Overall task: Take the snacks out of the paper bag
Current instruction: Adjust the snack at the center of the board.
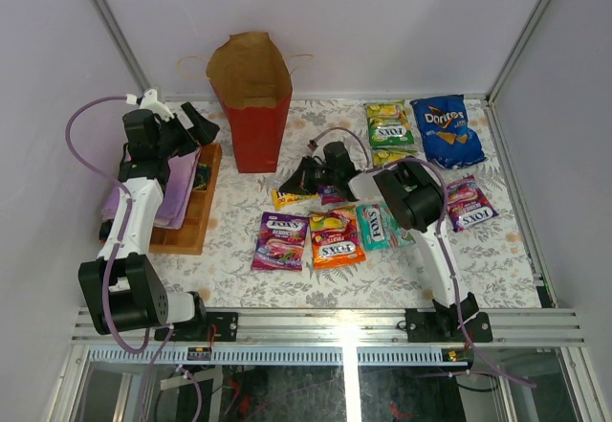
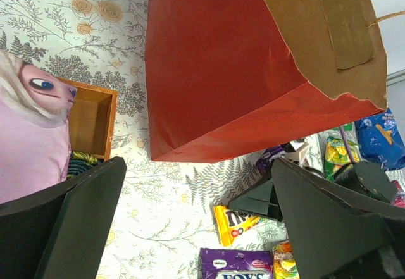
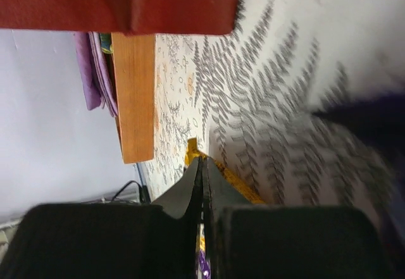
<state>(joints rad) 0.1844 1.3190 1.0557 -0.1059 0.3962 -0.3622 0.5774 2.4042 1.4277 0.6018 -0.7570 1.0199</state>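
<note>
Right wrist view showed the right claw (image 3: pixel 201 162) closed tight beside the yellow packet (image 3: pixel 235 183); the left claw (image 2: pixel 197 165) gaped empty. Packet looked light, slippery, best pinched at an edge.

Top external: high, behind the arm bases, looking down and forward; whole worktop (image 1: pixel 316 283) in frame. Left wrist: close, facing past left claw (image 2: pixel 199 165) at paper bag (image 2: pixel 215 70). Right wrist: rolled sideways, low over worktop, behind right claw (image 3: pixel 201 160). All three share bag, wooden tray (image 3: pixel 133 95), small yellow packet (image 2: pixel 235 223).
</note>
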